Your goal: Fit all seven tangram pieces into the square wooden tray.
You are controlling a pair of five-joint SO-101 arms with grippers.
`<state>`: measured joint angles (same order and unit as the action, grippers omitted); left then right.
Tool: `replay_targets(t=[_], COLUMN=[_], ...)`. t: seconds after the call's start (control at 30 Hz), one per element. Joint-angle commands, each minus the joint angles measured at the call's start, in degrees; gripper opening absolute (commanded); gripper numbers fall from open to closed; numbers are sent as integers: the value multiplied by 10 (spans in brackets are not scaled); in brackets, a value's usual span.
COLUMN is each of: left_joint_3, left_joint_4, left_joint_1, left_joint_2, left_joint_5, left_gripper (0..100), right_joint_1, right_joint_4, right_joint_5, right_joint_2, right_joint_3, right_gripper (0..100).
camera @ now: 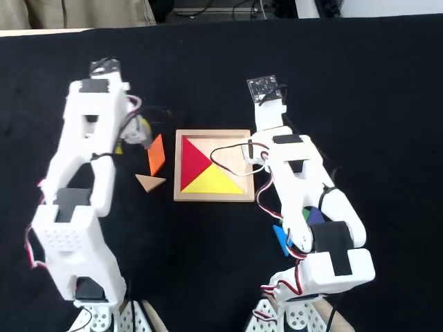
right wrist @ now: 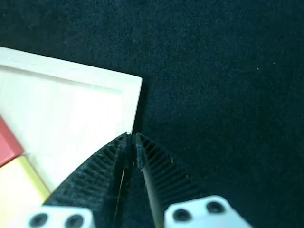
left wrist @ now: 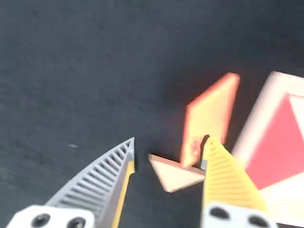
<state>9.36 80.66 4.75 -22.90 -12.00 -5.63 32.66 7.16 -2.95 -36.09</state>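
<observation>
Left pincer point(left wrist: 168, 140): spread, empty. The tan triangle point(left wrist: 173, 175) lies flat on the cloth between its fingers, nearer the yellow one. The orange parallelogram point(left wrist: 209, 118) sits just beyond that finger's tip, so close that we cannot tell if they touch. The tray point(left wrist: 259, 109) is past it on the same side.

We judge three risks here:
- The tan piece is thin and flat, so closing fingers may ride over it or skid it along the cloth instead of gripping.
- The yellow finger may knock the orange parallelogram on the way in and turn it.
- A tilted grab would make seating the piece in the tray harder.

Right pincer point(right wrist: 131, 138): pressed together, nothing in it, tips right at the tray's corner rim point(right wrist: 135, 102), bare wood beside them.

We judge three risks here too:
- Any push may shove the whole tray and shift the red triangle point(camera: 194, 162) and yellow triangle point(camera: 212, 182) already inside.
- The arm's cable point(camera: 232, 153) loops over the open tray space and could snag a piece coming in.
- The blue piece point(camera: 280, 238) lies back under that arm, with a green and a darker one beside it, so a sweep may scatter them.

Surface: black cloth point(camera: 360, 83) over the whole table. It is soft, so pieces may sink in slightly.

Room: beige fabric point(camera: 83, 12) and dark cables point(camera: 228, 8) past the far edge.
</observation>
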Motion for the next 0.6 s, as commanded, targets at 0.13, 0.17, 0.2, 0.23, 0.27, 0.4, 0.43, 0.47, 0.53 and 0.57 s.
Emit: replay_targets(t=[0.13,0.17,0.2,0.23,0.27,0.4,0.43,0.47,0.53,0.57], left_joint_3=[-17,-18,-16,-13,-12,-12,-12,-12,-12,-12], left_joint_4=[-89,-96,-98,-99,-103,-113,-114,-114,-113,-113], left_joint_1=[-36,-40,-44,-48,-49,-50,-50,-50,-51,-52], left_joint_2=[-40,-49,-58,-66,-72,-89,-91,-91,-90,-88], left_joint_5=[-57,-57,-57,-57,-57,-58,-58,-58,-58,-58], left_gripper=[235,235,235,235,235,235,235,235,235,235], right_joint_1=[7,7,7,7,7,7,7,7,7,7], right_joint_4=[-8,-8,-8,-8,-8,-8,-8,-8,-8,-8], right_joint_5=[1,1,1,1,1,1,1,1,1,1], right_joint_2=[26,26,26,26,26,26,26,26,26,26], right_joint_3=[4,4,4,4,4,4,4,4,4,3], right_gripper=[11,11,11,11,11,11,11,11,11,11])
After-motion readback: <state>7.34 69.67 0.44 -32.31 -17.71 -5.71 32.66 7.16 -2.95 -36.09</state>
